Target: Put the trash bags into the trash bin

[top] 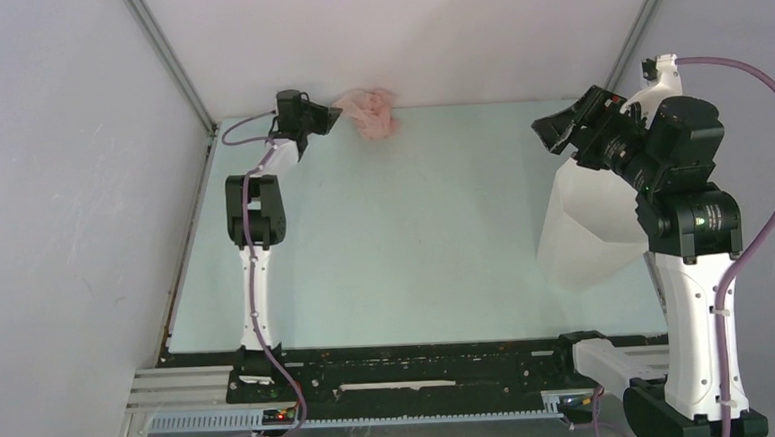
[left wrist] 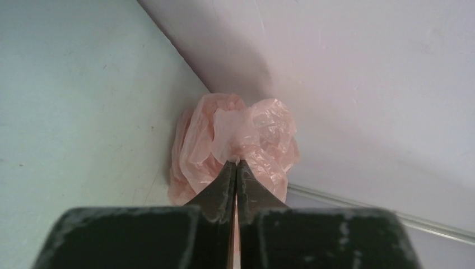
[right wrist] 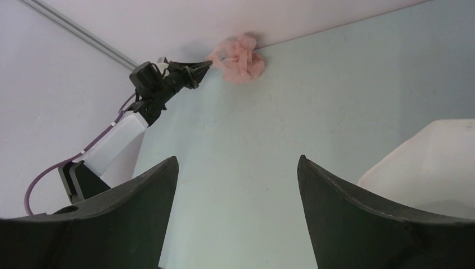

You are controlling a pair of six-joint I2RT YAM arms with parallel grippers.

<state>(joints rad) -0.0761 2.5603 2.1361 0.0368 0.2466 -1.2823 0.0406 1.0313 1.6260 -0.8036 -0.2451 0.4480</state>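
Back wall: a pale back wall (top: 404, 37) is seen closing off the far edge of the table.
Left wall: a grey left wall (top: 62, 195) is met by the back wall at a corner lined with a metal strip.
Table: a pale green table (top: 415, 237) is shown, bare across its middle, with a black rail (top: 411, 367) fixed along its near edge.
Right arm: the right arm (top: 691, 263) is raised over the right side of the table. Part of the bin is hidden by it in the top view.
Left arm: the left arm (top: 253, 215) is stretched out toward the far edge of the table, to the bag.
Bin: a translucent white bin (top: 589, 223) is placed at the right side of the table, below the right wrist and well apart from the bag. Upright or tilted cannot be told.
Bag: a crumpled pink bag (left wrist: 224, 140) is bunched at the far edge of the table, touching the back wall a little left of the middle.
Left gripper: the left gripper (left wrist: 236, 165) is pressed together, with a fold of the bag's film pinched at its tips.
Right gripper: the right gripper (right wrist: 238, 168) is held wide apart with nothing between its fingers, and is pointed across the open table. The bin's rim is seen just to its right.
Cables: purple cables (top: 257, 285) are run along both arms.
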